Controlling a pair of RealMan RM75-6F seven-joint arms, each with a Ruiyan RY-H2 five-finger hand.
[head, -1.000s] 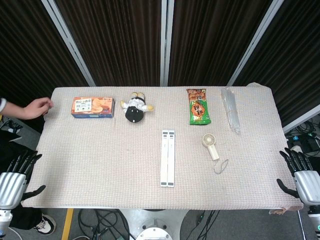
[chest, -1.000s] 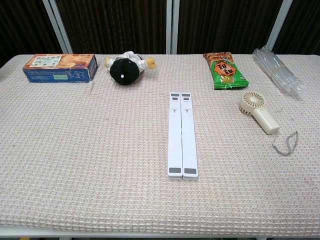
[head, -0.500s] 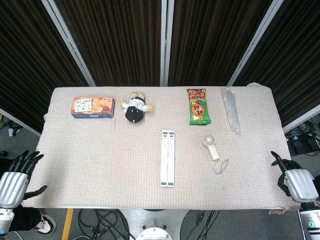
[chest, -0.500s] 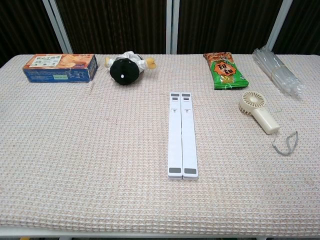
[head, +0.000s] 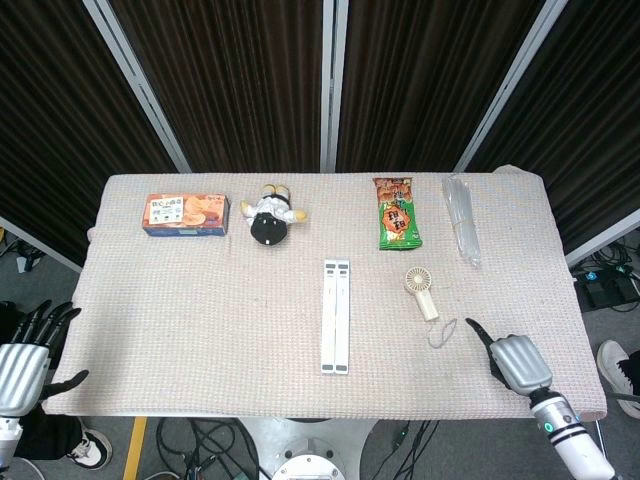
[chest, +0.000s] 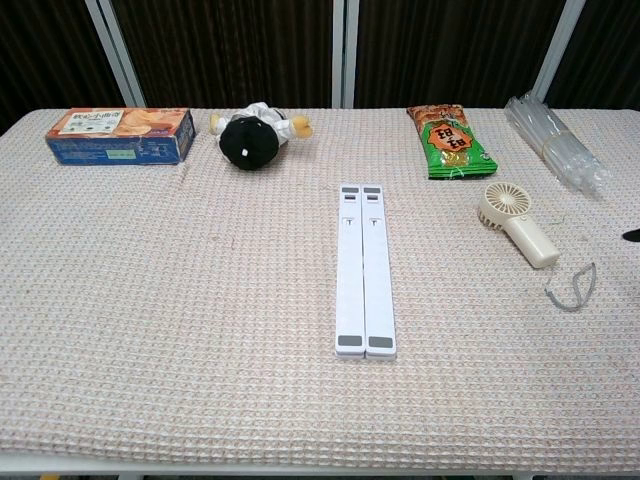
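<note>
Moved inward over table edge: right hand, near handheld fan and its wrist loop, fingers apart, holding nothing. Left hand spread, empty.

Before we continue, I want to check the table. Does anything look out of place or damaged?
Nothing stands out. The plush toy lies flat, and the fan's wrist loop trails loosely. Nothing looks spilled or broken.
</note>
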